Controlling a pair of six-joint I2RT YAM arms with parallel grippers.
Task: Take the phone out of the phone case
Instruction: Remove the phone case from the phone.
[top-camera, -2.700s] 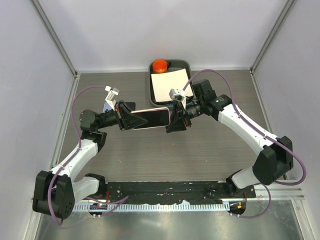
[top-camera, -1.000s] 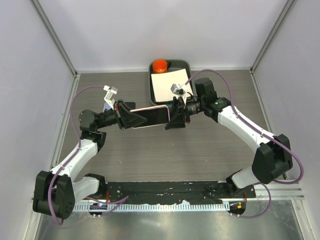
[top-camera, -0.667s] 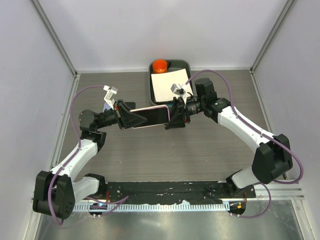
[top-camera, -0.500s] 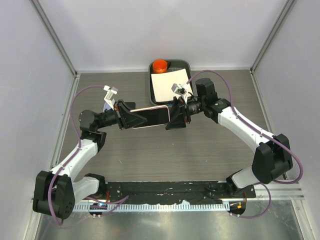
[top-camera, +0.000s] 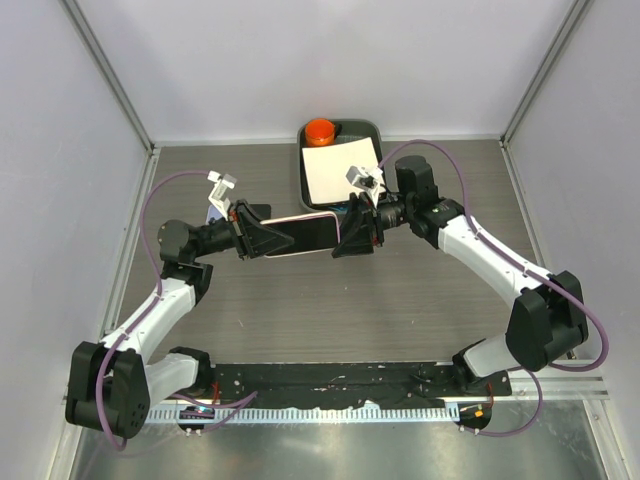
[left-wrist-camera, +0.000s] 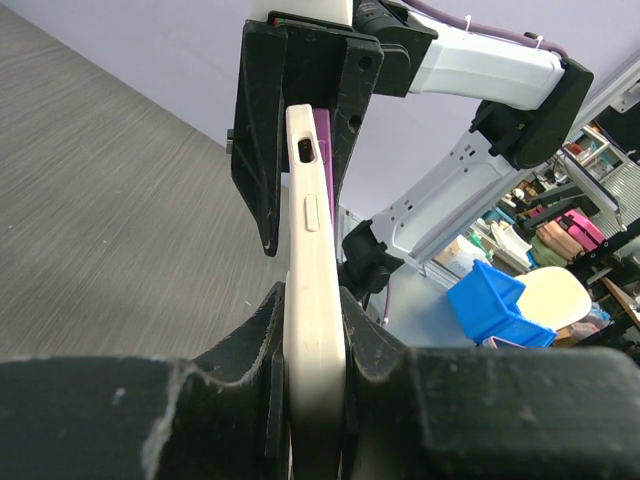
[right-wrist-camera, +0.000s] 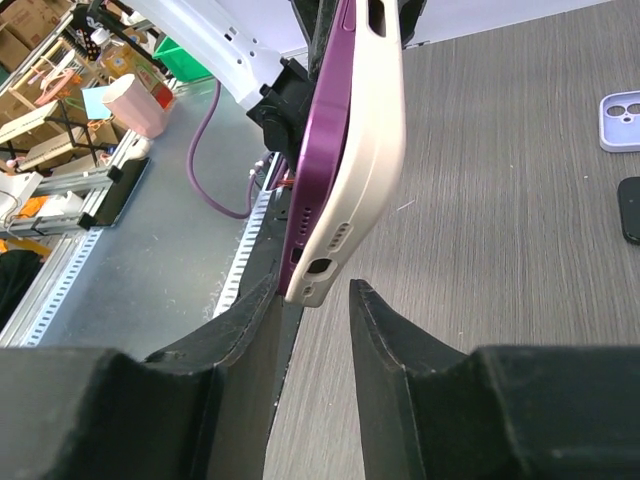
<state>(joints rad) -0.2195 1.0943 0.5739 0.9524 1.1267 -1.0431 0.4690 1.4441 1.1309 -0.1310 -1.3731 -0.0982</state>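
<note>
- Left wrist view: the left gripper (left-wrist-camera: 312, 310) is clamped on the near end of the case (left-wrist-camera: 310, 200), held in mid-air.
- The phone (right-wrist-camera: 325, 170) sits partly inside the case, its end by the right gripper already partly out, and the rest of the peel-out remains.
- Top view: the long axis runs 9 to 3 o'clock, face up, with the cutout end seemingly at 3.
- The right gripper (top-camera: 350, 238) straddles the 3 o'clock end, jaws apart, with a gap showing.

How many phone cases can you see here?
2 for sure: a cream case on the purple phone in the left gripper, and a lilac case lying on the table. A dark item beside it might be another.
</note>
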